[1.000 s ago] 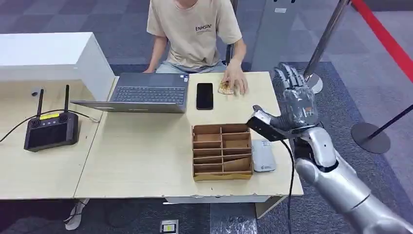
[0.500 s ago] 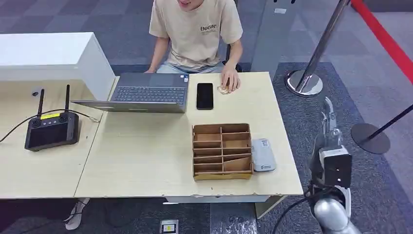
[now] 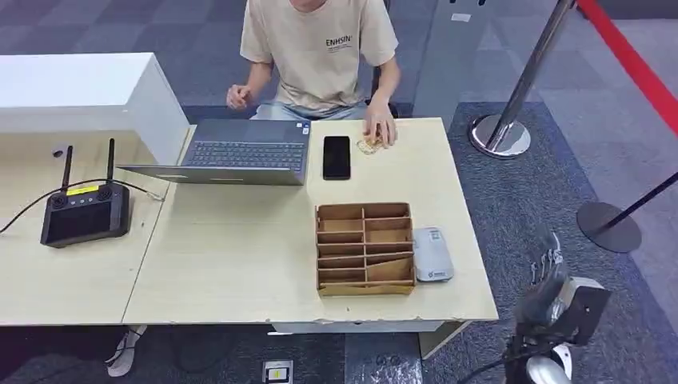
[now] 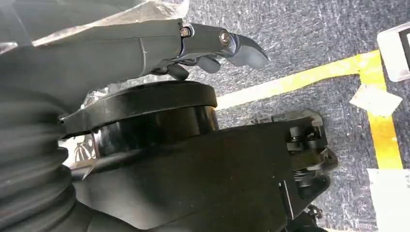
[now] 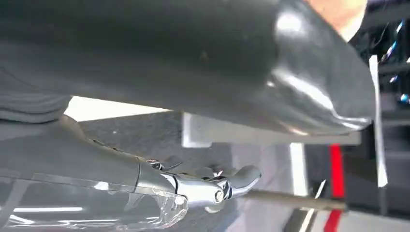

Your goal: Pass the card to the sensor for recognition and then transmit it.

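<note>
My right hand (image 3: 548, 270) has dropped. A second ago it was raised above the right part of the pale wooden table (image 3: 240, 264), reaching toward the seated person in the beige T-shirt (image 3: 320, 48). Now it hangs low in the lower right of the head frame, off the table's edge and over the grey carpet. Its fingers (image 5: 235, 180) lie stretched out and somewhat apart, and I see nothing between them, so this hand is empty.

My left hand (image 4: 193, 43) hangs over carpet marked with yellow tape, its fingers loosely extended and also holding nothing.

Neither of my hands has the card. A small tan-gold object (image 3: 368, 146) lies under the person's hand (image 3: 380, 128) at the far edge of the table, just beside the black smartphone (image 3: 337, 157). It may be the card, but it is too small for me to tell.

The flat grey-white sensor pad (image 3: 432, 254) lies on the table, touching the right side of the brown cardboard divided tray (image 3: 365, 249). Nothing rests on it.

I judge that my arm has pulled back from the handover zone. With my hands empty I cannot present a card to the sensor unless I reach up again.
</note>
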Robot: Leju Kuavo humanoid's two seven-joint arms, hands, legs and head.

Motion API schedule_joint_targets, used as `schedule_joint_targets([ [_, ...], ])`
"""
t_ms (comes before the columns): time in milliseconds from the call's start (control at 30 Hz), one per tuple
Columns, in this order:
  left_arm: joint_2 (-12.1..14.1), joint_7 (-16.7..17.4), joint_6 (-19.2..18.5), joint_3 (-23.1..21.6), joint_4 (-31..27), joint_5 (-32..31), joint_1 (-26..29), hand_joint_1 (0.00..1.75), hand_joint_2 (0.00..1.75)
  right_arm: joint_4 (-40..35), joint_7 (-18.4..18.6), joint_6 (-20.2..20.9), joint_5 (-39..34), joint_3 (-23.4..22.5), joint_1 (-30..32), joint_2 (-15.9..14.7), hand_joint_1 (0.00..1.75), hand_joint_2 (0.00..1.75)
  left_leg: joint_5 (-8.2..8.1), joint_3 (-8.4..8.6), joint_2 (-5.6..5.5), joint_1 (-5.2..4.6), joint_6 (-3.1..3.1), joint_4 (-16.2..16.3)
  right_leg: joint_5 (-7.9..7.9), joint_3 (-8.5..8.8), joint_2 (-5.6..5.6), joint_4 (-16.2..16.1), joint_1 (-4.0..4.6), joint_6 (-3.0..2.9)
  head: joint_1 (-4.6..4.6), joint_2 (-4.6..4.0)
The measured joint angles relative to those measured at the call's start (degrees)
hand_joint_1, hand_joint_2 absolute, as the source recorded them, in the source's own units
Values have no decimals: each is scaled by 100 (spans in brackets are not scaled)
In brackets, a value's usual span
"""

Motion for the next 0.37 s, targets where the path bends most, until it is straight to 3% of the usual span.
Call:
schedule_joint_targets([
  [167,2,81,2,22,0,59,-1,0,175,430,-337,177,-267,-174,69,173,0,0,0,1,1,0,0,-1,0,0,2,1,1,0,0,0],
  [367,2,63,4,77,0,92,0,0,175,676,-387,-59,-256,-310,76,302,0,0,0,2,2,1,0,-1,0,0,2,1,1,0,0,0],
])
